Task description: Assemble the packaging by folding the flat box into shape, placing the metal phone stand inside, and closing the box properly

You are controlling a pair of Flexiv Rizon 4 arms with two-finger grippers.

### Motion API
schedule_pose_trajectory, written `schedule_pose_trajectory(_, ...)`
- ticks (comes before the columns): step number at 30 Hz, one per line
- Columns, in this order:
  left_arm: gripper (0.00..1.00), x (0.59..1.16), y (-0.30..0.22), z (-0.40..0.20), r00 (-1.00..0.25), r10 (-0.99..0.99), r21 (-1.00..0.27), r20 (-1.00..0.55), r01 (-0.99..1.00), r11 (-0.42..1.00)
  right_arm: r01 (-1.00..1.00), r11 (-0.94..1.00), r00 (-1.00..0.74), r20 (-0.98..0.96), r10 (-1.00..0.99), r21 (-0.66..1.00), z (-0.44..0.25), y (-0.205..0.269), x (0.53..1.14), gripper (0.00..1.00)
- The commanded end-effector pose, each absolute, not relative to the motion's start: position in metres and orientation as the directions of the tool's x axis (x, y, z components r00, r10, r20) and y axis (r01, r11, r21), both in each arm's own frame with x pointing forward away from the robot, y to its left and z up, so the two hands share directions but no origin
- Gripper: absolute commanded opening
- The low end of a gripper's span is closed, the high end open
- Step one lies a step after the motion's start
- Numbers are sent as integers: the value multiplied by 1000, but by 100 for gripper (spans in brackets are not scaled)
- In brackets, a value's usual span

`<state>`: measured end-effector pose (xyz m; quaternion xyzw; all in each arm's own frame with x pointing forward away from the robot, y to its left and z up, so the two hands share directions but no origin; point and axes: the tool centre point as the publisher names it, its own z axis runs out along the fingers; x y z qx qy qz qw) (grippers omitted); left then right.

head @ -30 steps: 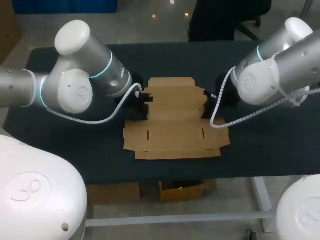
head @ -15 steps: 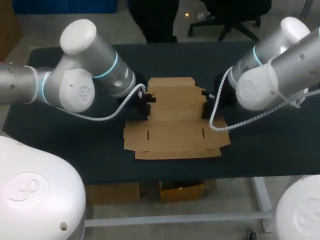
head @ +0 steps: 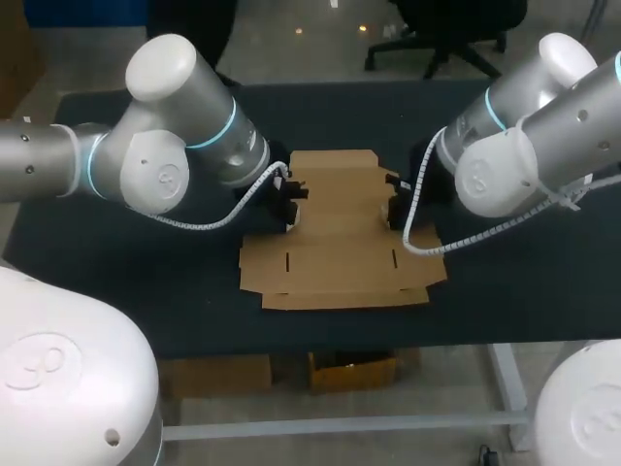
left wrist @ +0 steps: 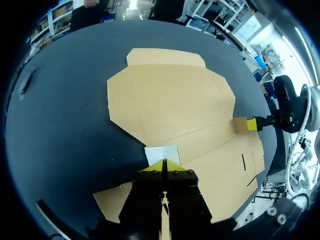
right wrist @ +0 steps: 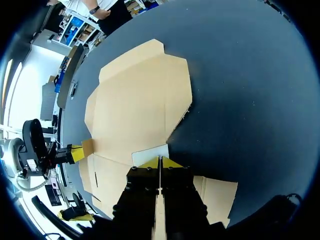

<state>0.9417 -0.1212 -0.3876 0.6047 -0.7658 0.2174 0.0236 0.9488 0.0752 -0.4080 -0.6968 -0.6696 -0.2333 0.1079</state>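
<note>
The flat cardboard box [head: 340, 254] lies unfolded on the middle of the dark table [head: 524, 282], its panels spread out and its narrow end flap on the side far from the robot. At the box's left edge, the left gripper [left wrist: 164, 164] has its yellow tips pressed together against a small raised side flap [left wrist: 162, 151]. At the box's right edge, the right gripper [right wrist: 159, 161] has its tips likewise together at the matching flap [right wrist: 149, 153], and that arm's white coiled cable [head: 456, 236] hangs across the box's right edge.
</note>
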Motion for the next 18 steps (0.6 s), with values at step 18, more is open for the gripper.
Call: schedule_pose_trajectory(18,0,953,-129,-399,-263,-921,-281,287,-942,182,989,-49,-20,461,887,138,-416,87,957,0)
